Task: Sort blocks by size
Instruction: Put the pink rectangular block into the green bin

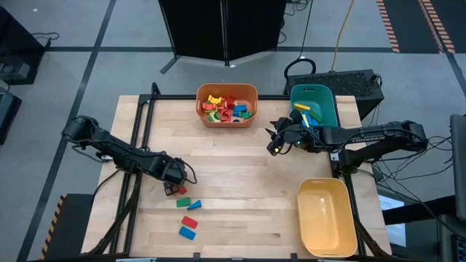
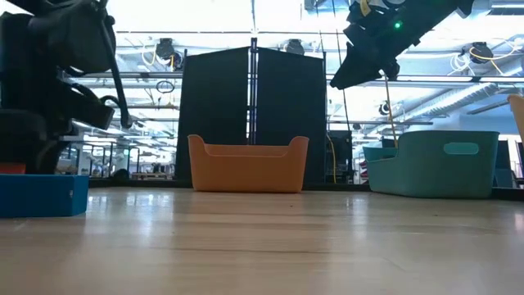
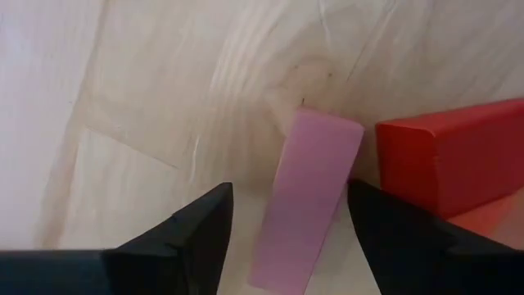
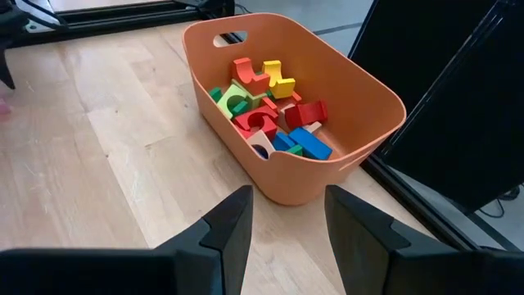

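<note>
A pink block (image 3: 309,184) lies flat on the wooden table (image 1: 240,175), beside a red block (image 3: 446,160). My left gripper (image 3: 291,192) points down over the pink block, open, with one finger on either side of it. In the high view, my left gripper (image 1: 173,182) is at the near left, and a red block (image 1: 182,191), a green one (image 1: 183,202) and a blue one (image 1: 194,205) lie next to it. My right gripper (image 4: 286,221) hangs open and empty above the table (image 1: 275,142), facing the orange bin (image 4: 286,106).
The orange bin (image 1: 227,104) at the far middle holds several mixed blocks. A teal bin (image 1: 313,105) at the far right holds yellow and blue pieces. A yellow bin (image 1: 326,217) stands near right. A second red block (image 1: 190,222) and a second blue block (image 1: 188,233) lie toward the near edge.
</note>
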